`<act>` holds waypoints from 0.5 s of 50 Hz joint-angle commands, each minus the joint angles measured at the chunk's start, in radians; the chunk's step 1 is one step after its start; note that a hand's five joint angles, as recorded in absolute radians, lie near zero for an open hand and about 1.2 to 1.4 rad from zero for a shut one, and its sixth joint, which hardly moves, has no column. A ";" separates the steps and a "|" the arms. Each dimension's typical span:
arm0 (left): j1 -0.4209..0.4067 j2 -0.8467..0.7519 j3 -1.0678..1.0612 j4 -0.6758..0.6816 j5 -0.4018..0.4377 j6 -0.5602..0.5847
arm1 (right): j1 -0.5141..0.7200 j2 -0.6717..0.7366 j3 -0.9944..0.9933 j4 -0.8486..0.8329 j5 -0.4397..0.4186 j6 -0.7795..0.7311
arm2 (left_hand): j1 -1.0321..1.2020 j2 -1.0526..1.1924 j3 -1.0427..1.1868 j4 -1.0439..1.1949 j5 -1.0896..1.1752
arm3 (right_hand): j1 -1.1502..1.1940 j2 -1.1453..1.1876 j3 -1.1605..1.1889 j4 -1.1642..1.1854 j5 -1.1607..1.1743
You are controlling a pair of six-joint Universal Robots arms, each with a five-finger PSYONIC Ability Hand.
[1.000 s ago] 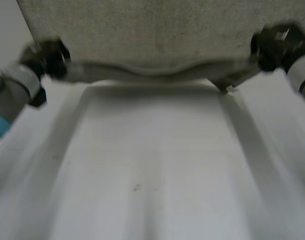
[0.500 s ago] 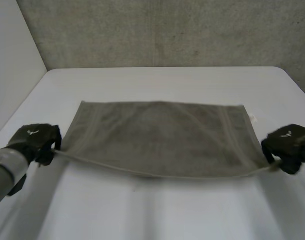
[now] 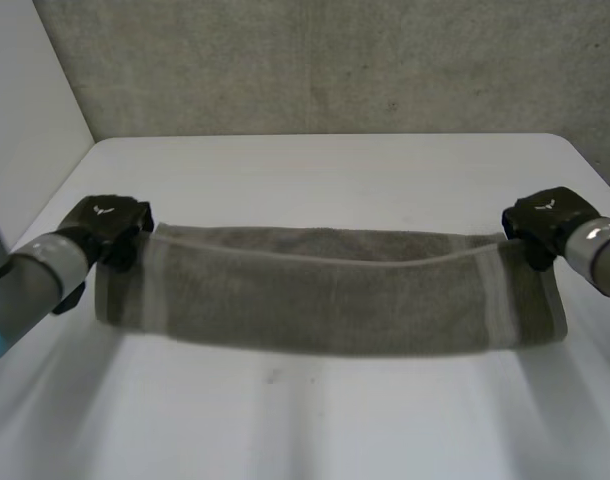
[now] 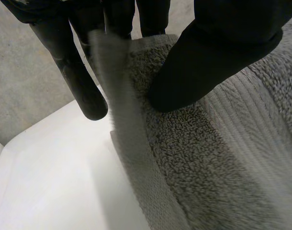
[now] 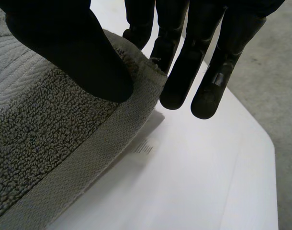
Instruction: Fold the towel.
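A grey towel lies across the white table as a long band, partly folded over on itself. My left hand is at its far left corner and my right hand at its far right corner. In the left wrist view, the thumb of my left hand presses the towel against the fingers behind its hem, pinching the corner. In the right wrist view, my right hand pinches the towel the same way, thumb on top and fingers past the edge.
A grey wall rises behind the table's far edge. A small white label sticks out from under the towel's corner by my right hand. Bare table stretches in front of and behind the towel.
Both hands swung the towel down from in front of the camera and carried its held edge away from me. Its upper layer is still held up off the table.
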 commanded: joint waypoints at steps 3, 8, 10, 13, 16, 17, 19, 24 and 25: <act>-0.061 -0.339 0.394 -0.004 -0.131 -0.039 | 0.060 0.197 -0.173 -0.227 0.107 0.074 | 0.200 0.178 0.179 0.179 0.188 | 0.003 0.182 0.180 0.179 0.184; -0.083 -0.438 0.528 -0.006 -0.149 -0.045 | 0.070 0.253 -0.232 -0.277 0.163 0.079 | 0.200 0.178 0.179 0.179 0.188 | 0.003 0.182 0.180 0.179 0.184; -0.092 -0.464 0.565 -0.006 -0.152 -0.045 | 0.079 0.286 -0.267 -0.295 0.169 0.077 | 0.200 0.178 0.179 0.179 0.188 | 0.003 0.182 0.180 0.179 0.184; -0.101 -0.502 0.619 -0.006 -0.168 -0.047 | 0.088 0.312 -0.285 -0.315 0.170 0.077 | 0.200 0.178 0.179 0.179 0.188 | -0.258 -0.078 -0.081 -0.082 -0.077; -0.106 -0.516 0.634 -0.004 -0.172 -0.051 | 0.096 0.327 -0.298 -0.312 0.173 0.071 | -0.486 -0.509 -0.508 -0.508 -0.498 | -1.219 -1.040 -1.042 -1.043 -1.038; -0.109 -0.514 0.633 -0.004 -0.175 -0.057 | 0.096 0.327 -0.298 -0.312 0.173 0.071 | -1.022 -1.044 -1.043 -1.043 -1.034 | -1.219 -1.040 -1.042 -1.043 -1.038; -0.112 -0.510 0.630 -0.001 -0.171 -0.068 | 0.102 0.324 -0.293 -0.312 0.167 0.073 | -0.947 -0.970 -0.969 -0.969 -0.959 | -1.219 -1.040 -1.042 -1.043 -1.038; -0.126 -0.464 0.579 -0.007 -0.172 -0.122 | 0.105 0.242 -0.241 -0.311 0.170 0.089 | -1.022 -1.044 -1.043 -1.043 -1.034 | -1.219 -1.040 -1.042 -1.043 -1.038; -0.126 -0.427 0.543 -0.007 -0.172 -0.141 | 0.105 0.241 -0.241 -0.311 0.170 0.089 | -1.022 -1.044 -1.043 -1.043 -1.034 | -1.219 -1.040 -1.042 -1.043 -1.038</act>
